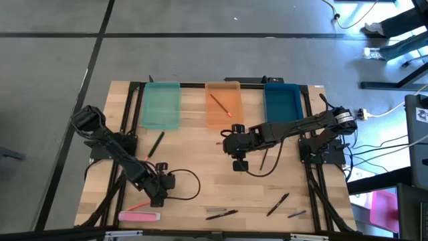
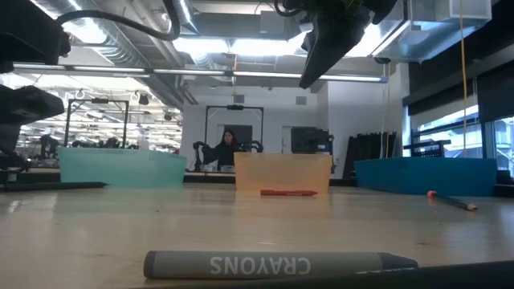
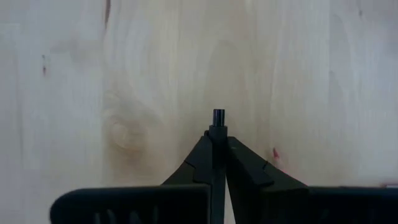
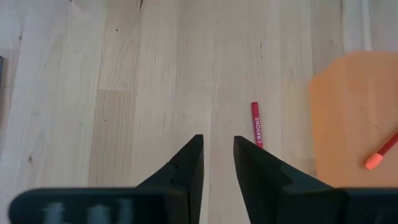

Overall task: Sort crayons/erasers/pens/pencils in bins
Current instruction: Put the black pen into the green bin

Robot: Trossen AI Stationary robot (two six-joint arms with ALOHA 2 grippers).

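Note:
At the table's far edge stand three bins side by side: teal (image 1: 160, 106), orange (image 1: 223, 107) and blue (image 1: 281, 104). An orange-red pencil (image 1: 219, 104) lies in the orange bin. My left gripper (image 1: 159, 195) is near the front left, shut on a slim black pen (image 3: 218, 116). Beside it lie a pink eraser (image 1: 139, 215) and a pink pencil (image 1: 140, 206). Another black pen (image 1: 156, 144) lies in front of the teal bin. My right gripper (image 1: 239, 163) hangs open above the table's middle, with nothing between its fingers (image 4: 194, 158). My left gripper pinches the black pen between its two fingertips (image 3: 202, 152). The pen runs along the fingers, and its end (image 3: 218, 114) sticks out a little past them. The fingers point steeply down at the wood. I cannot tell whether the pen is clear of the table.
A red crayon (image 4: 255, 123) lies on the wood in front of the orange bin (image 4: 354, 118). A grey crayon (image 2: 265, 263) and several dark pens (image 1: 277, 204) lie along the near edge. A black cable loop (image 1: 190, 184) hangs by the left gripper.

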